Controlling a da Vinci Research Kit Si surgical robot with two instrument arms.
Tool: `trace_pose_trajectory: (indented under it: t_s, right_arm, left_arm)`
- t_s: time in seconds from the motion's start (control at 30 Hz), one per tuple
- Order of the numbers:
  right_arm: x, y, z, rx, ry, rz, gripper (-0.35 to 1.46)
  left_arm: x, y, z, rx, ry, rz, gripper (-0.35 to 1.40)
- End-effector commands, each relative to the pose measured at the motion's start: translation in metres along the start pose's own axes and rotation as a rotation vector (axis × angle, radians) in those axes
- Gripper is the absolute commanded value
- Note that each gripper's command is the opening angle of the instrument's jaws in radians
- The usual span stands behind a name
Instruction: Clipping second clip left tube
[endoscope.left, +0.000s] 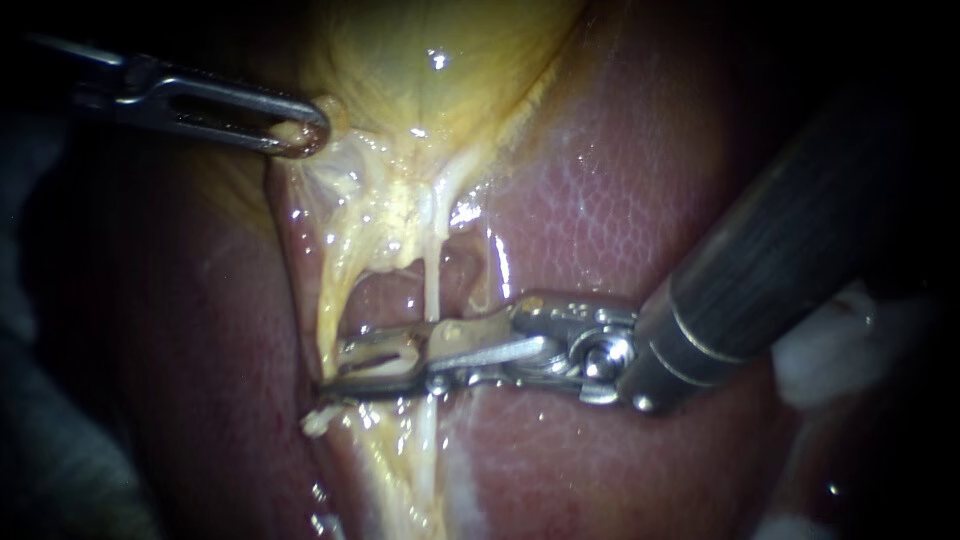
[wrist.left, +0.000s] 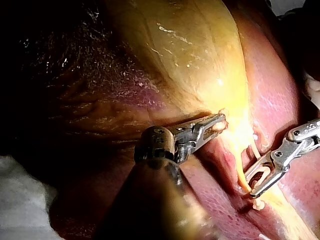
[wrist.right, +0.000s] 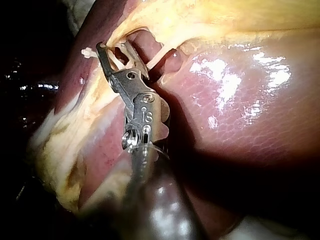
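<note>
Endoscope view: the liver, broad, wet and finely mottled, lies under the slick yellow gallbladder at the far side. The left instrument, jaws clamped on the gallbladder's edge, sits far left. The right instrument, the nearer one, reaches in from the right with jaws parted. The left tube, a pale soft cord running far to near, crosses between their tips, so closing should bite squarely across it

Glossy pink liver under the yellow gallbladder; white gauze alongside.
</note>
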Motion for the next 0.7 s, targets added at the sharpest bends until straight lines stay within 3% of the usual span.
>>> trace_pose_trajectory:
  t_s: [0.03, 0.3, 0.37, 0.43, 0.5, 0.7]
  right_arm:
    - [0.0, 0.0, 0.0, 0.0, 0.0, 0.0, 0.1]
    - [0.0, 0.0, 0.0, 0.0, 0.0, 0.0, 0.12]
    - [0.0001, 0.0001, 0.0001, 0.0, 0.0, 0.0, 0.34]
    - [0.0004, 0.0004, 0.0005, -0.004, 0.029, 0.0, 0.49]
    - [0.0007, 0.0007, 0.0008, -0.026, 0.059, 0.0, 0.49]
    - [0.0005, 0.0007, 0.0006, -0.031, 0.064, 0.0, 0.49]
  left_arm:
    - [0.0, 0.0, 0.0, 0.0, 0.0, 0.0, -0.35]
    - [0.0, 0.0, 0.0, 0.0, 0.0, 0.0, -0.35]
    - [0.0, 0.0, 0.0, 0.0, 0.0, 0.0, -0.35]
    - [0.0, 0.0, 0.0, 0.0, 0.0, 0.0, -0.35]
    - [0.0, 0.0, 0.0, 0.0, 0.0, 0.0, -0.35]
    - [0.0, 0.0, 0.0, 0.0, 0.0, 0.0, -0.35]
